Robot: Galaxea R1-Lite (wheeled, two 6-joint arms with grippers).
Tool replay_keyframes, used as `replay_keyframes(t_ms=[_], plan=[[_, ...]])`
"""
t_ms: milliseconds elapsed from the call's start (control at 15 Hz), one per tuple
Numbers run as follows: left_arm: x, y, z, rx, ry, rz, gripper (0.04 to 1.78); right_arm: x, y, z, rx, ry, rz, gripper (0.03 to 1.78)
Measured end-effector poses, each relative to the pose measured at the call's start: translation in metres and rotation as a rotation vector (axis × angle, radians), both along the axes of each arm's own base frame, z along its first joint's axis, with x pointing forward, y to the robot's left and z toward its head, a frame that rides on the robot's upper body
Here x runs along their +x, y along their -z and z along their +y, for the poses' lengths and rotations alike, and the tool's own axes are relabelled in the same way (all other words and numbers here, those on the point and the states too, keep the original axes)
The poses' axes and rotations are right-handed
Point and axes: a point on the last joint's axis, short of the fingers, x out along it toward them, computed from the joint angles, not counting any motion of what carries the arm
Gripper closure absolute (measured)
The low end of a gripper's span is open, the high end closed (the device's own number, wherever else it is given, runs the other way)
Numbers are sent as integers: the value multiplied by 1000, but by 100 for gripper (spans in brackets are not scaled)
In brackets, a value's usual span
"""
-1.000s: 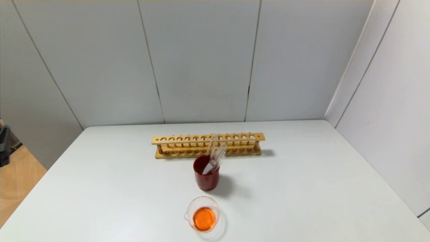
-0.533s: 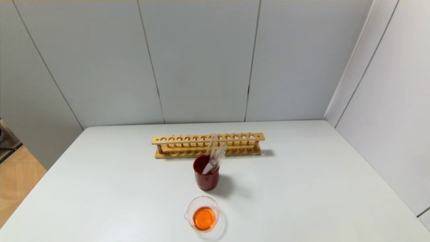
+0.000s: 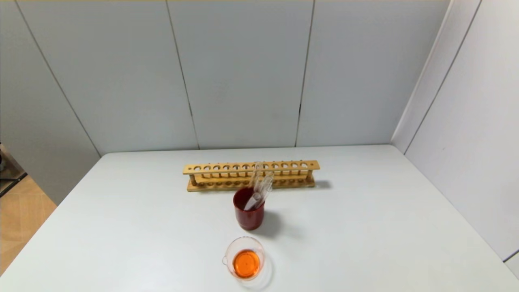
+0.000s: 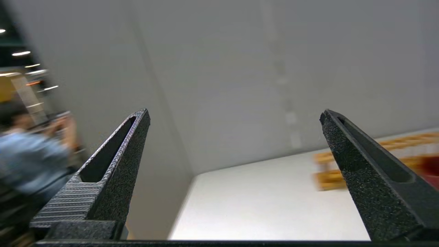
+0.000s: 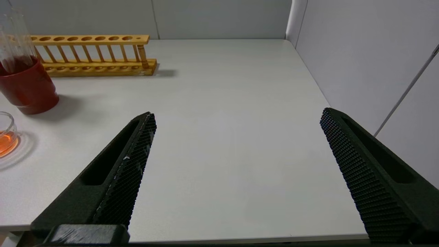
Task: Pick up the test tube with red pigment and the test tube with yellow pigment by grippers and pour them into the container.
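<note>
Now the head view shows no arm at all: the dark shape that stood at the far left edge a second ago is gone, so the left arm has drawn back off the table's left side. Its wrist camera looks along the table edge toward the rack, the left gripper [image 4: 235, 115] with its black fingers spread wide and nothing between them. The right gripper [image 5: 238, 116] hangs at the near right edge of the table [image 3: 365, 227], equally wide apart and empty.

That reads as the job being done, or all but done. The container [image 3: 244, 259], a low clear glass beaker with a small spout, sits near the front edge holding a pool of orange liquid, the colour red and yellow would make together. Just behind it stands the red cup [image 3: 248, 213], opaque and glossy, with several slim clear glass tubes [image 3: 259, 188] leaning in it toward the right. Which of them carried the red or yellow pigment I cannot tell; they look drained, though the glass is too faint to be sure.

Behind the cup lies the wooden rack [image 3: 250, 174], pale and long, its row of round holes apparently empty. The table is smooth matte white.
</note>
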Motion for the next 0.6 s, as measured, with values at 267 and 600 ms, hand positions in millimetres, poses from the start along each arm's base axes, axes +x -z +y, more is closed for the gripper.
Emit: replay_keyframes(t_ms=[267,600], plan=[[14,37,-3,-22,185,200,7,0,0,0,0,0,0,6],[21,68,-1,-112,80,456,7,0,0,0,0,0,0,6]])
